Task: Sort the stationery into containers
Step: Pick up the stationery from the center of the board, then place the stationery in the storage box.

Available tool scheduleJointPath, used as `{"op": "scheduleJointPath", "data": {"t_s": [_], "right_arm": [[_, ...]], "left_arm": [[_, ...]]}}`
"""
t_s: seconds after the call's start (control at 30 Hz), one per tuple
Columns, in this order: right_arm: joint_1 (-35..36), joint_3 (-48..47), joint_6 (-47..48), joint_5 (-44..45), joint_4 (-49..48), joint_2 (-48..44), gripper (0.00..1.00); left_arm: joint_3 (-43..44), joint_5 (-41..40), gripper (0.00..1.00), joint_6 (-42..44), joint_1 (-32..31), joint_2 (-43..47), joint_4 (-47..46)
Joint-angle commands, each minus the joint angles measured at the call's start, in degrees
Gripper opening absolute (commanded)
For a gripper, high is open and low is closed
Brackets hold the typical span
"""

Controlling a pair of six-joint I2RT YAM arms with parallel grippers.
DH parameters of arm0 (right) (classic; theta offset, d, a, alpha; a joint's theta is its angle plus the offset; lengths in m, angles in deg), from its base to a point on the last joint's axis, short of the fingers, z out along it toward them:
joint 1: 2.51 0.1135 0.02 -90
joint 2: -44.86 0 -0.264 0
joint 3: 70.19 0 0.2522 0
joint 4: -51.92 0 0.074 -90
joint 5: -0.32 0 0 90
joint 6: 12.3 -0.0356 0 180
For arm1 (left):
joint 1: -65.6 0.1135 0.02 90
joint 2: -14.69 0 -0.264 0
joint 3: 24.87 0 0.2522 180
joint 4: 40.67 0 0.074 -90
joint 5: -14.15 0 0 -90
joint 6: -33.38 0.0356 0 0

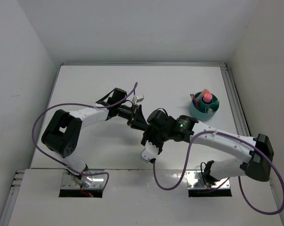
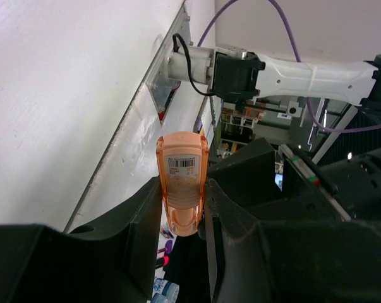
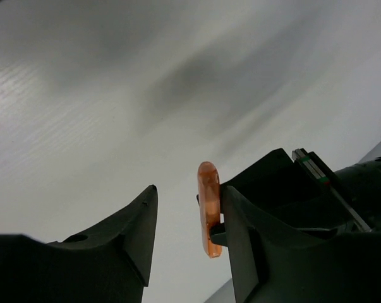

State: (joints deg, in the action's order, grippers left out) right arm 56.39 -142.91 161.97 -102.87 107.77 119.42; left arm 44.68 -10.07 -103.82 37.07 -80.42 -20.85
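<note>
Left gripper (image 2: pixel 182 222): closed narrow on the orange stub (image 2: pixel 182 189). My fingers press its two slim edges, and the end with the barcode label (image 2: pixel 182 163) sticks out past my fingertips.
Why held so: I judge the far end is left bare so my other tool has room to take it. This looks like a hand-over in the air above the table (image 1: pixel 94 84).
Right gripper (image 3: pixel 189 211): about half spread and gripping nothing. The stub stands edge-on between the jaws, just beside my right finger (image 3: pixel 253 240), with a clear gap to the left one.
Why placed so: these jaws face the stub's broad sides, crosswise to my left grip, so the two holds need not collide.
Teal cup (image 1: pixel 200 115): well off to the right of both grippers and a little farther out from my bases, nearer my right arm. That is probably why the stub goes over to that side.
Count, in hand: one orange stub.
Count, containers: one cup.
Count, in the cup: one pink-red marker (image 1: pixel 206 96) standing tallest, plus some thin pens, perhaps two or three. They are too small from above for me to be sure.
Count, tools: two, meeting tip to tip.
</note>
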Motion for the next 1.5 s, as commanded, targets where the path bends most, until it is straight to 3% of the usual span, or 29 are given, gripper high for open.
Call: {"op": "scheduleJointPath", "data": {"t_s": [0.0,0.1,0.3,0.5,0.6,0.63,0.67,0.7,0.77,1.0,1.17,1.27,1.47], "right_arm": [[1.75,-3.09,0.37,5.88,-2.35,1.89,0.45],[2.98,-2.83,-0.77,8.61,-4.81,3.39,0.45],[6.23,-3.88,-2.79,16.96,-6.67,6.99,0.34],[6.32,-5.02,-6.65,19.43,-7.02,7.79,0.05],[5.45,-4.94,-11.92,18.29,-8.95,6.04,0.0],[4.4,-4.85,-13.5,17.77,-9.82,4.46,0.0],[3.78,-4.94,-17.69,16.98,-10.35,3.58,0.0],[2.21,-5.2,-20.43,16.62,-11.31,2.7,0.0],[-0.26,-6.68,-30.01,14.78,-12.99,0.24,0.0],[-23.45,-6.88,-64.35,1.16,-18.94,-12.39,0.0],[-42.17,-0.81,-79.83,-3.94,-26.16,-19.71,0.0],[-53.24,1.21,-83.82,-6.31,-29.5,-22.0,0.0],[-75.04,4.02,-99.89,-16.94,-40.4,-17.88,0.0]], "left_arm": [[1.69,0.32,0.01,-0.35,-0.47,-0.51,-0.53],[1.6,0.05,0.0,-0.35,-0.47,-0.51,-0.44],[1.51,-0.12,0.0,-0.44,0.23,-0.6,-0.35],[0.99,-0.83,0.05,0.79,2.25,0.8,0.08],[1.6,-2.49,0.46,3.78,4.18,2.64,2.1],[1.86,-2.85,0.75,4.48,4.62,3.0,2.8],[2.74,-3.89,0.9,5.7,5.93,3.26,4.38],[3.35,-4.34,1.0,6.67,6.56,3.7,5.18],[5.64,-5.4,1.0,8.88,8.83,3.53,7.54],[9.07,-5.83,1.0,11.07,12.71,3.79,8.61],[9.86,-8.2,1.0,13.88,12.27,4.58,8.44],[9.51,-8.38,1.0,13.19,12.19,5.55,5.02],[10.13,-8.48,1.0,11.26,12.1,5.38,0.7]]}}
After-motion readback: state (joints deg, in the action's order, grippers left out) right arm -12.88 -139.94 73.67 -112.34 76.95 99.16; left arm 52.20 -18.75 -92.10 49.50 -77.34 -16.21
